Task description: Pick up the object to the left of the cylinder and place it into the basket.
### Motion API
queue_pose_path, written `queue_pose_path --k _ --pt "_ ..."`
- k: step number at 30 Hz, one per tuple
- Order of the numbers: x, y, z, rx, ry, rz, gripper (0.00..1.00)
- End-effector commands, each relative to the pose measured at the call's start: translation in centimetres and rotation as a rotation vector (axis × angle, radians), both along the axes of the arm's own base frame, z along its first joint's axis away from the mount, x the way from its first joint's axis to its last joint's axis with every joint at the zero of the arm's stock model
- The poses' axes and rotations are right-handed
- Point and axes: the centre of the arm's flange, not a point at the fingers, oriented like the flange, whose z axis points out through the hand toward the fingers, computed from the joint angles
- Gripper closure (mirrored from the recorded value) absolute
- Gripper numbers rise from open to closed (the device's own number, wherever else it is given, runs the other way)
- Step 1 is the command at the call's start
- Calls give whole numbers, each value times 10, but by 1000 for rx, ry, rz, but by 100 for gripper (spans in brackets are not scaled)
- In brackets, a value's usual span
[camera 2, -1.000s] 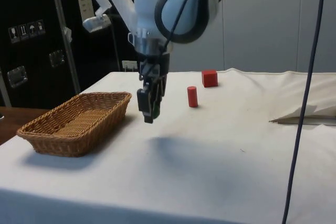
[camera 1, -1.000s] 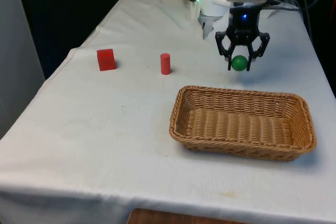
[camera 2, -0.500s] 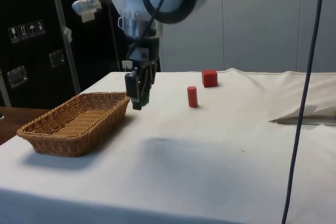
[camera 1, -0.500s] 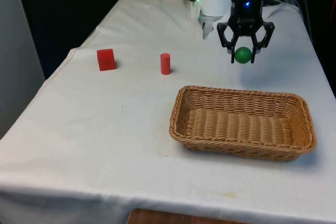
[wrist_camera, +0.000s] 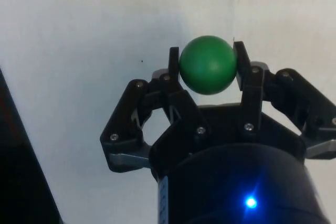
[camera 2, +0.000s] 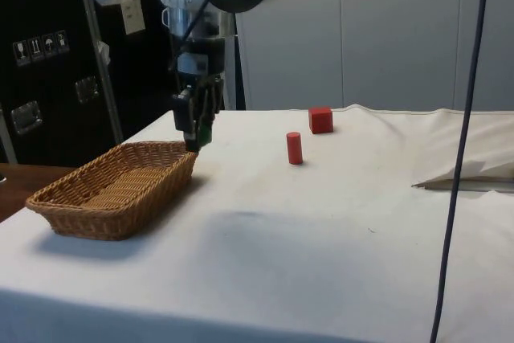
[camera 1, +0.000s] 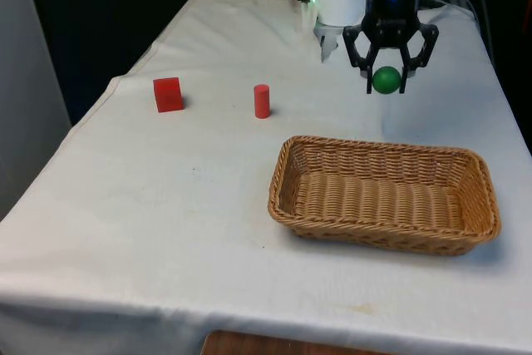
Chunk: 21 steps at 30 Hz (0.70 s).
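Since the earlier frame the hand [camera 1: 389,79] has risen, pinching the green ball [camera 1: 386,80] beyond the basket [camera 1: 382,239] rim nearest the arm; released here, the ball would roll on the worktop [camera 1: 166,197] toward the farther cylinder [camera 1: 262,101].

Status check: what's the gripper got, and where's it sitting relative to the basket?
Gripper shut on green ball, held in the air. Beyond the basket's far rim, not yet over it. Red cylinder and red cube off to the side; nothing in the way.
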Motion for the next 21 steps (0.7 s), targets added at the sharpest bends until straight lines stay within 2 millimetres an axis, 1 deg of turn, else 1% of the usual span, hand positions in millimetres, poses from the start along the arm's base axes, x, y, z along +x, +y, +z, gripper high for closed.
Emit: queue_pose_path --k 1,4,5,8,9,12,16,17,18,21 --pt "6 0 1 -4 -1 0 100" --pt "16 0 4 -7 -10 -2 100" --pt "16 0 4 -7 -10 -2 100" --pt "28 1 8 -11 -17 -2 100" --pt "26 1 8 -13 -23 -1 100" --pt "40 1 11 -15 -22 -4 100" --pt "52 1 13 -21 -27 -5 100" --pt "51 1 13 -29 -33 -4 100" --pt "58 1 13 -24 -28 -6 100" --pt "67 1 13 -30 -33 -7 100"
